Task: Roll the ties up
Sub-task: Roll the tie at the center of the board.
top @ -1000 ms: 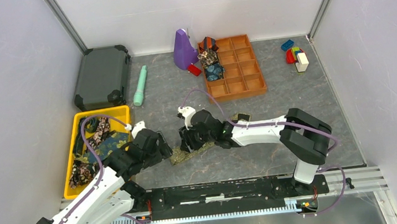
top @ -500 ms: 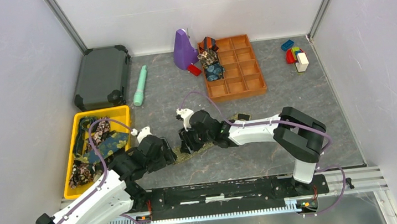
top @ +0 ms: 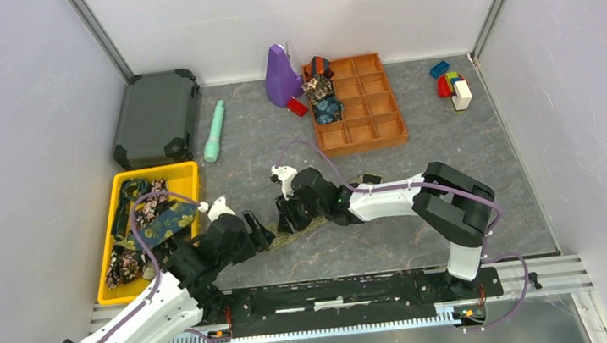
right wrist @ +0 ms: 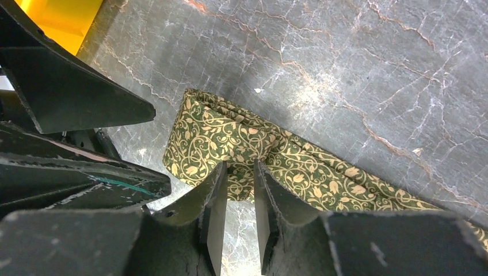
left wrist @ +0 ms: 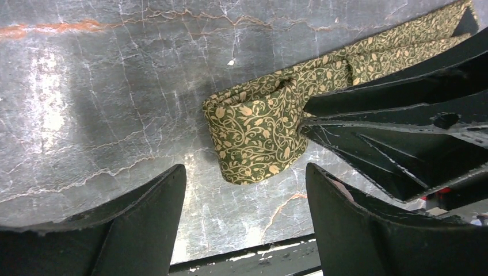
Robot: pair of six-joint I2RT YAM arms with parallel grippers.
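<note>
On the counter [top: 392, 239], just 7 o'clock of centre, the olive-gold tie [left wrist: 253, 135] lies with its started roll at its 8 o'clock end. It looks soft, light and likely slippery, best gripped across the fold. The right tool [right wrist: 239, 172] pinches it there; the left tool [left wrist: 244, 169] straddles it, spread wide.

Folded tie [left wrist: 253, 135] showing olive-green ground – tan-gold scrolling vines and small tulips running all over. Tabletop [left wrist: 86, 86] showing grey marbling, white veins, one orange streak. Yellow bin [top: 185, 174] holding navy tie [top: 165, 223] with yellow flowers and dark tie [top: 149, 208] with pale floral print. Compartment tray [top: 380, 121] showing orange-brown. Cone-like object [top: 281, 76] showing purple, cylinder [top: 213, 131] mint-teal, case [top: 156, 117] dark grey. Toy blocks [top: 445, 87] – blue, red, white.
</note>
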